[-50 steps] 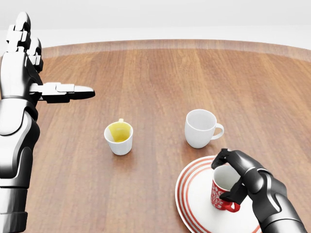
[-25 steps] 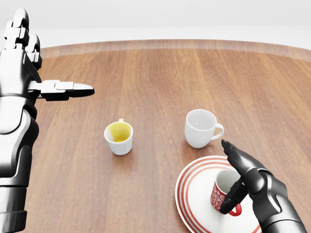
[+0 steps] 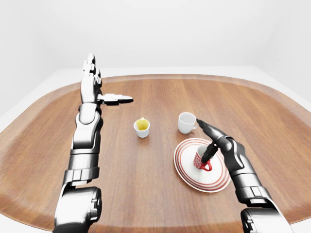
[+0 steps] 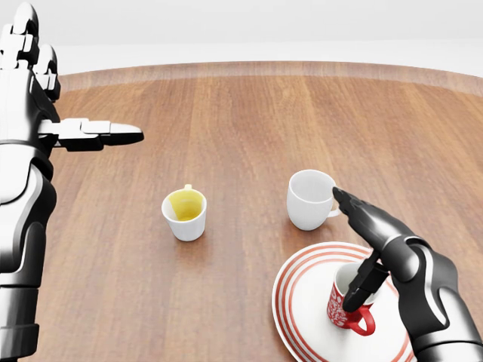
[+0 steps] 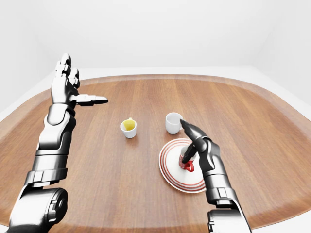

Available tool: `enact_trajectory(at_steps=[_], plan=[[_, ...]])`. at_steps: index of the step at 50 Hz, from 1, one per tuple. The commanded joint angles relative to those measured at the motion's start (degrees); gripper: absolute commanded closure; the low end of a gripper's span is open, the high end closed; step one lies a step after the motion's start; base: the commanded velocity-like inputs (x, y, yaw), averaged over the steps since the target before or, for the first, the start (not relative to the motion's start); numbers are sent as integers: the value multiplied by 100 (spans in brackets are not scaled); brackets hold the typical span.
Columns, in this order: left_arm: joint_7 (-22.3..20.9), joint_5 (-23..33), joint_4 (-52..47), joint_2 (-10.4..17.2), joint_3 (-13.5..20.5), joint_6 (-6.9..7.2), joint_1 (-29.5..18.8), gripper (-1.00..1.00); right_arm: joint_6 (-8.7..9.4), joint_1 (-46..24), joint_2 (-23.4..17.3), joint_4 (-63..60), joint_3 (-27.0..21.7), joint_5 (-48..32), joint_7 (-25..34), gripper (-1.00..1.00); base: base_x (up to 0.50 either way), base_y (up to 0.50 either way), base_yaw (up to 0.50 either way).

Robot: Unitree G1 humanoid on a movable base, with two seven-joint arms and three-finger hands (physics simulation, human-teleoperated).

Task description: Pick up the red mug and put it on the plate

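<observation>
Table (image 4: 249,121): I see a wide wooden top with rounded corners under both my arms; it fills most of the head view.

Left hand (image 4: 45,105): I have it raised at the upper left of the head view, well apart from all the crockery. Its fingers are spread, one pointing level toward the right and the others upright. It grips nothing.

Right hand (image 4: 370,241): it hangs over the right half of the plate with the fingers stretched out and close together. The upper fingers reach toward the white mug; the thumb (image 4: 362,286) angles down to the red mug's rim. I cannot tell whether it touches. The fingers are not closed round anything.

Plate (image 4: 302,302): white with red rings, directly beneath my right hand, partly cut by the bottom of the head view.

White mug (image 4: 308,197): just beyond my right fingertips, off the plate, handle turned toward the hand.

Red mug (image 4: 346,305): upright on the plate, right below my right palm, handle at its lower right.

Yellow-lined cup (image 4: 185,213): a small white cup, well to the left of my right hand, between the two arms.
</observation>
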Motion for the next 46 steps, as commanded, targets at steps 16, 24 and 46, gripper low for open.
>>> enact_trajectory(at_steps=[16,24,46], plan=[[0,0,-180,8,-8,0,-45,-100,0,-197,-144,-2330,-329,-512,1519,-100,0,0,0],[-5,-9,-334,20,6,0,-26,-100,0,-501,-200,-2696,-386,-481,1519,-100,0,0,0],[-26,-15,-1295,46,18,0,-6,-100,0,-1491,-500,-3156,-503,61,1519,-100,0,0,0]])
